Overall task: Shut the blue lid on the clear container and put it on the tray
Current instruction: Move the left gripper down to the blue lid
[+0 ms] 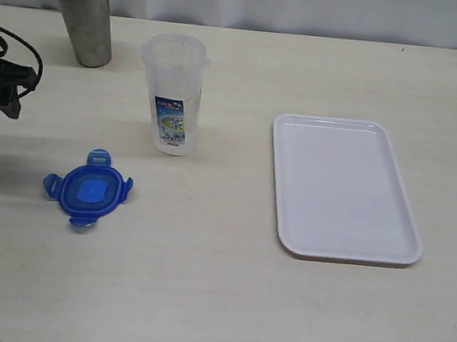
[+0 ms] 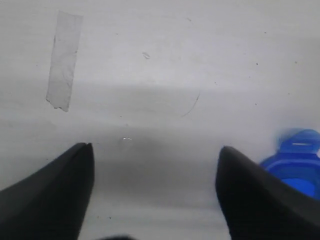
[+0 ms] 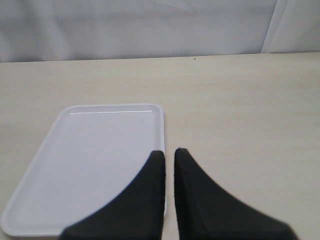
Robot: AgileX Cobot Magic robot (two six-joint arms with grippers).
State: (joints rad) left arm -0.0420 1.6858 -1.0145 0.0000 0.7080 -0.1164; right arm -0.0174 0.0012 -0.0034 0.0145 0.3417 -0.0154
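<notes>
Left fingers [image 2: 55,195] apart over tabletop [image 2: 165,70], blue lid [image 2: 296,167] just beside. Right fingers [image 3: 147,200] together, tray [image 3: 110,107] ahead to the left. Clear container [image 1: 172,90] upright, open-topped.

Left tool [image 2: 156,147] stands spread wide; right tool [image 3: 169,151] is pressed together.

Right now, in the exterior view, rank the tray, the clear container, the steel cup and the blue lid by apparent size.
1. the tray, far the largest.
2. the clear container.
3. the steel cup and the blue lid: too alike to rank; the cup is taller, the lid wider, and the cup stands farther back.
</notes>
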